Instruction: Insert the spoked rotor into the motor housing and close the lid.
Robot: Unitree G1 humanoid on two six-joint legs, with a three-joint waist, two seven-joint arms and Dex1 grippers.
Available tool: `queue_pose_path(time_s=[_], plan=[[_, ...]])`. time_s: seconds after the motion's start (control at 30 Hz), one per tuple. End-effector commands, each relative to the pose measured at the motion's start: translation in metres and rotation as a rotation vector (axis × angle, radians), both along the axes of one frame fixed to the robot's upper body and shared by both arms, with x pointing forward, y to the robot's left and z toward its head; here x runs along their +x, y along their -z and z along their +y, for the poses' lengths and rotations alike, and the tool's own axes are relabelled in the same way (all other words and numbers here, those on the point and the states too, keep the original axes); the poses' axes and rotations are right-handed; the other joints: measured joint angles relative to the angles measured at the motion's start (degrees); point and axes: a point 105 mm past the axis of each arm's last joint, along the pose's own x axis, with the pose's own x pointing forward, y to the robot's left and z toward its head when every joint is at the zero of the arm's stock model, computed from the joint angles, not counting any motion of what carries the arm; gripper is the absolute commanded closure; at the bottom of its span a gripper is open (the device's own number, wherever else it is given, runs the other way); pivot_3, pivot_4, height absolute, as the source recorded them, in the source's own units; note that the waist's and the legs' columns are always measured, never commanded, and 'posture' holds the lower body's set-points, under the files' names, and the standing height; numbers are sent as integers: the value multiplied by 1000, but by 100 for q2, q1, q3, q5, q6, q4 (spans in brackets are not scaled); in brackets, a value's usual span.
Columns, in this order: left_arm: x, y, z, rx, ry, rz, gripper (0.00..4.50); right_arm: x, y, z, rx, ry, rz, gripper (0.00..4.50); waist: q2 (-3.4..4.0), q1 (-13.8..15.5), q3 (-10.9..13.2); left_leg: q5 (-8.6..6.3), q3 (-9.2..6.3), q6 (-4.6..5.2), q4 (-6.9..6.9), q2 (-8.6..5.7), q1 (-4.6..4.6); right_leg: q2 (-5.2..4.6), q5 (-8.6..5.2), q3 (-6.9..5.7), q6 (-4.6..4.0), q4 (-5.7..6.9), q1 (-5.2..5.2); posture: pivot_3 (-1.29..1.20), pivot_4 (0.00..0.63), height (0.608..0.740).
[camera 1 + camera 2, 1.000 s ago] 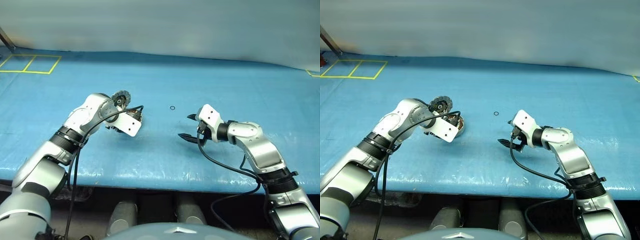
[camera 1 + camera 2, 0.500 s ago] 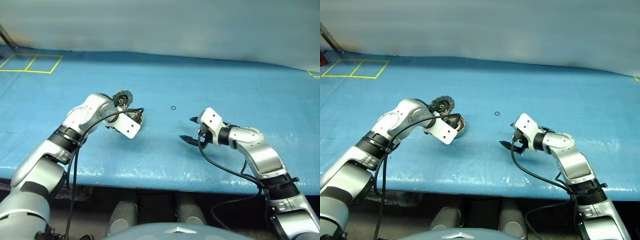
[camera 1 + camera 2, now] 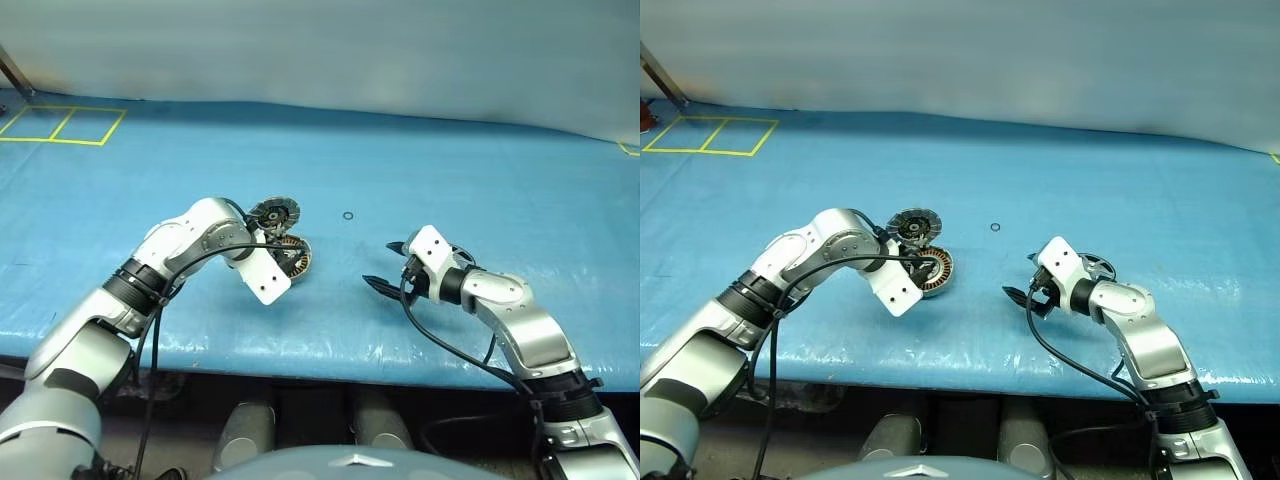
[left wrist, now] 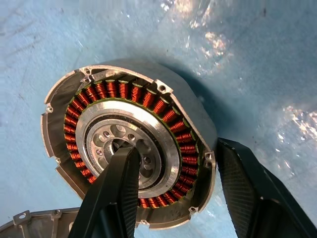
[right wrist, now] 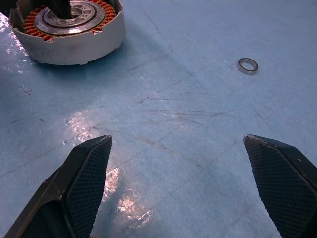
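While gripped on the motor housing (image 4: 131, 148), left end effector (image 4: 176, 191) seen with one black finger (image 4: 116, 191) down inside the silver central hub and the other finger (image 4: 250, 191) outside the grey wall, so clamped across one side of the casing; housing sitting on the blue desk (image 3: 420, 170), left of centre, open face up, copper winding ring exposed; no rotor seated in it, as far as can be told; lid (image 3: 274, 212) standing at the far edge of the housing, ribbed grey disc with dark centre, tilted up and open, joint to the rim not resolvable from the head views; edge of a grey part (image 4: 44, 223) also caught near the left finger in the left wrist view, cannot tell if lid; right end effector (image 3: 385, 265) hovering right of centre, well apart from the housing, fingers spread wide and grasping nothing, pointing left toward the housing; in right wrist view both fingertips (image 5: 89, 173) wide apart over bare blue surface; tiny ring (image 3: 346, 215) lying flat on the desk, far of the gap between housing and right end effector, touching nothing; spoked rotor (image 3: 1098, 266) apparently lying just behind the right wrist, partly hidden by it; yellow taped squares (image 3: 60, 127) at far left corner.
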Motion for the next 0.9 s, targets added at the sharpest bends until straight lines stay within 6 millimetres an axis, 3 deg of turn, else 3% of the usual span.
queue_pose_path(time_s=[0.03,0.23,0.43,0.67,0.9], plan=[[4,-17,-20,-50,99,-87,2433,1,-16,0,20,8,-72,0,-3,8,2,0,0,0,0,0,0,0,0,0,1,0,0,0,150,740],[10,-17,-34,-71,189,-136,2433,-1,-15,-2,25,27,-76,0,-5,8,3,0,0,0,1,0,1,1,1,0,2,1,0,0,150,740],[9,-11,-29,-28,206,-113,2433,-2,-14,-3,29,43,-80,0,-5,-2,4,-1,0,1,-2,0,-1,1,3,0,6,0,-3,0,150,740],[5,-11,-33,-102,211,-116,124,-1,-13,0,34,40,-80,0,-5,0,3,-1,0,1,1,0,2,0,3,0,5,0,2,0,150,740],[-5,-24,-32,-192,214,-101,124,2,-12,2,39,36,-75,0,-4,-8,4,-1,-1,1,0,1,1,0,2,0,5,1,0,0,150,740]])
